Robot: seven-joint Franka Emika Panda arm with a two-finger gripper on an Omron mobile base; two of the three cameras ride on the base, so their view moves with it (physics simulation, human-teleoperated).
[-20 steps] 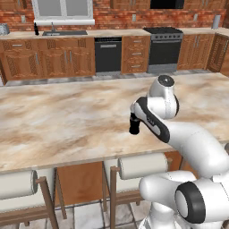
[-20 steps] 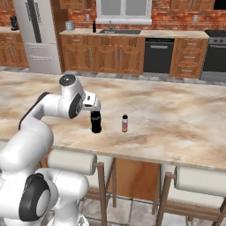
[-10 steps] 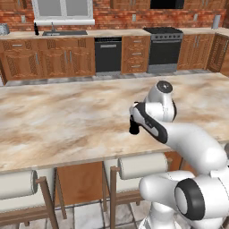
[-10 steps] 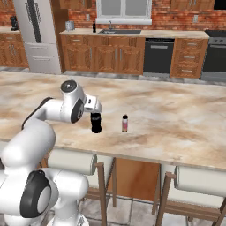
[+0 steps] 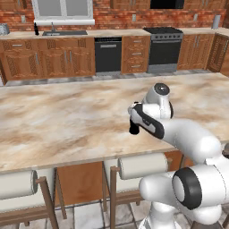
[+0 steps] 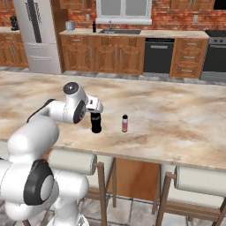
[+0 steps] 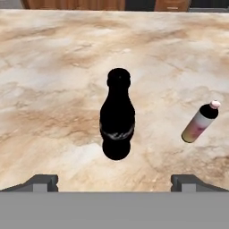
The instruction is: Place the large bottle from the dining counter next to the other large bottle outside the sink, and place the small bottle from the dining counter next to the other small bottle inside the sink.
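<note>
The large bottle, black and glossy, stands upright on the dining counter. My gripper is open, and its fingertips stand wide apart just short of the bottle, without touching it. From the right my gripper hangs in front of the large bottle's upper part. The small bottle stands a short way to its right, and shows as the small bottle in the hand view. In the left base view the hand covers most of the large bottle. Far off on the back counter is the sink, with the other large bottle beside it.
Stools with white roll backs line the near edge of the dining counter. Along the back wall are wooden cabinets, a black dishwasher, a stove and a fridge.
The arm has sunk a little, which brings the hand lower in front of the large bottle. Both bottles have stayed in place and the jaws have stayed open.
</note>
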